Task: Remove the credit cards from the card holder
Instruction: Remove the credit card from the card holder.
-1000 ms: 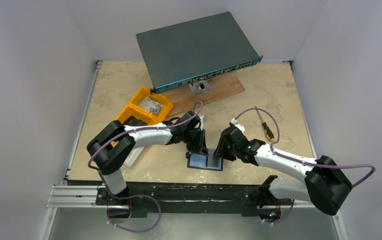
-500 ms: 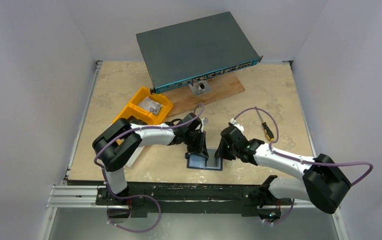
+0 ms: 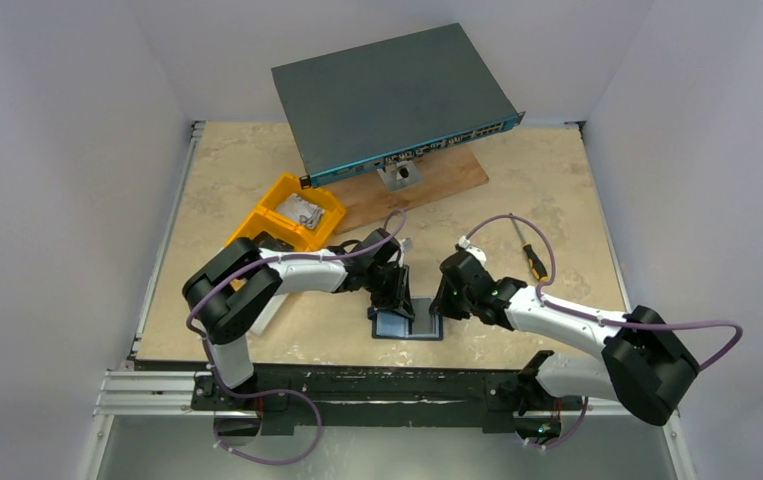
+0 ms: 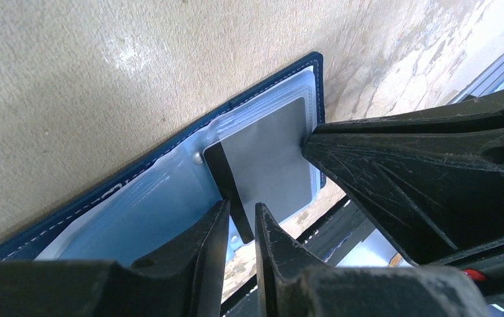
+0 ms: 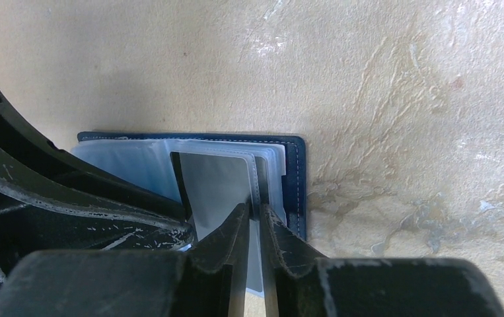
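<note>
The navy card holder (image 3: pixel 403 327) lies open on the table near the front edge, clear sleeves up. One grey credit card (image 4: pixel 269 155) with a black stripe sits in a sleeve and also shows in the right wrist view (image 5: pixel 216 181). My left gripper (image 3: pixel 395 298) is low at the holder's left half. Its jaws (image 4: pixel 239 206) stand a narrow gap apart, with the card's striped corner showing in that gap. My right gripper (image 3: pixel 439 305) is at the holder's right half (image 5: pixel 295 185), shut (image 5: pixel 254 208) on a thin pale sleeve leaf. Whether that leaf holds a card is unclear.
A yellow bin (image 3: pixel 288 213) with crumpled foil stands behind the left arm. A grey network switch (image 3: pixel 392 95) leans on a wooden board (image 3: pixel 437 180) at the back. A screwdriver (image 3: pixel 534 262) lies at the right. The metal rail (image 3: pixel 357 378) runs just in front of the holder.
The right jaws have closed down onto the sleeve leaf. The left jaws have parted a little. Both arms stay over the holder.
</note>
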{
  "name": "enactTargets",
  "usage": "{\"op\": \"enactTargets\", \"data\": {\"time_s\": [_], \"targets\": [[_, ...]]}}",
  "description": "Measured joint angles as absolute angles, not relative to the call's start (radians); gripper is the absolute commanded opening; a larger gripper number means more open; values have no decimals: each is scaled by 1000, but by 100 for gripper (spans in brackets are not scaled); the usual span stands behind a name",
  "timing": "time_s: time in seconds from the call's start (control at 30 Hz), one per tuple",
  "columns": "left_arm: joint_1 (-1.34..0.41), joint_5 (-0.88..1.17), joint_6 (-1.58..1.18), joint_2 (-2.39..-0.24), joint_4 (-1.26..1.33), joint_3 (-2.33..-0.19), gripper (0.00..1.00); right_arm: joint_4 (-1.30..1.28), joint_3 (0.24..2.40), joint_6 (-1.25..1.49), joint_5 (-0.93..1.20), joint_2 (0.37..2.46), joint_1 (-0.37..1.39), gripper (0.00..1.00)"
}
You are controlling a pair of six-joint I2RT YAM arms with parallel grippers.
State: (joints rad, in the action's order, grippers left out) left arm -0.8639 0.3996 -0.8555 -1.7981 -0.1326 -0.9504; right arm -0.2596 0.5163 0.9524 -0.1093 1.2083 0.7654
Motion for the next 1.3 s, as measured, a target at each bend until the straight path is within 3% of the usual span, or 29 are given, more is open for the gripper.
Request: {"op": "enactTargets", "data": {"time_s": [0.9, 1.3], "targets": [[-864, 340, -850, -1737, -201, -917, 28, -238, 506, 954, -109, 1213, 768, 5], [-863, 394, -879, -1751, -115, -884, 25, -221, 500, 957, -105, 1213, 769, 5]]}}
